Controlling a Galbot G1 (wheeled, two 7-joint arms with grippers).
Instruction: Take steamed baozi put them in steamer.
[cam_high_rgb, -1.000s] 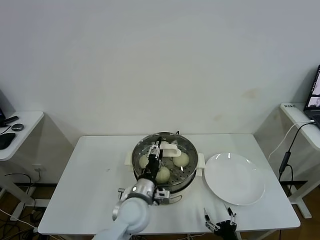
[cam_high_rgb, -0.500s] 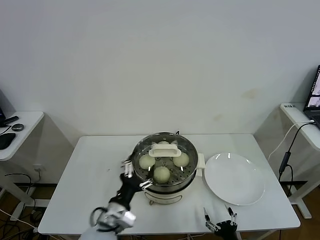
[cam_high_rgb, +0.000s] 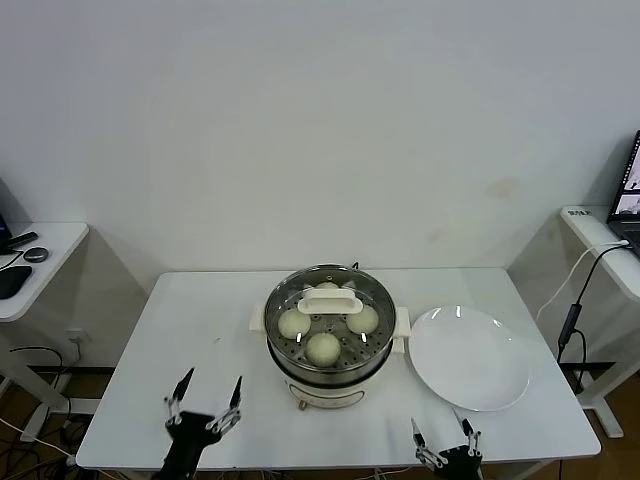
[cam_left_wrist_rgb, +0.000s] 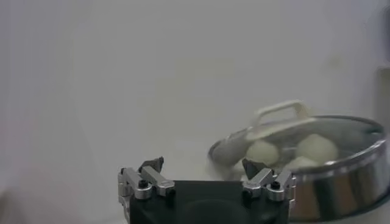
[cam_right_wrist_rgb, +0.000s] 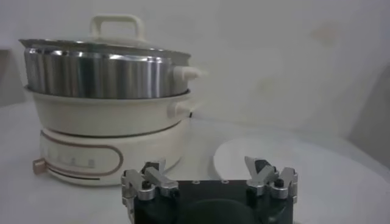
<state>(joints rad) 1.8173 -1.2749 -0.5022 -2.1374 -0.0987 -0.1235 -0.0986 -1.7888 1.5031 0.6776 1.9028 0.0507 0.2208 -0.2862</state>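
Note:
The steamer (cam_high_rgb: 300, 385) stands mid-table, a shiny steel pot on a cream base. The glass lid lies on the pot, its white handle (cam_high_rgb: 328, 300) on top. Through the glass I see several steamed baozi, among them ones at the left (cam_high_rgb: 293, 323), right (cam_high_rgb: 362, 319) and front (cam_high_rgb: 323, 347). My left gripper (cam_high_rgb: 205, 395) hangs open and empty over the table's front left, apart from the pot. Its wrist view shows the steamer (cam_left_wrist_rgb: 341, 182) and baozi (cam_left_wrist_rgb: 263, 152) beyond the open left gripper (cam_left_wrist_rgb: 203, 166). My right gripper (cam_high_rgb: 445, 440) rests open at the front edge, also seen as the right gripper (cam_right_wrist_rgb: 206, 167) facing the steamer (cam_right_wrist_rgb: 103, 73).
An empty white plate (cam_high_rgb: 468, 357) lies right of the steamer; the right wrist view shows the plate (cam_right_wrist_rgb: 268, 155) just ahead. A side table (cam_high_rgb: 40, 260) stands to the left. A desk with a dangling cable (cam_high_rgb: 575, 310) stands to the right.
My left gripper has let go of the lid handle and drawn back from over the steamer to the table's front left. The lid stays on the pot. The right arm has risen slightly.

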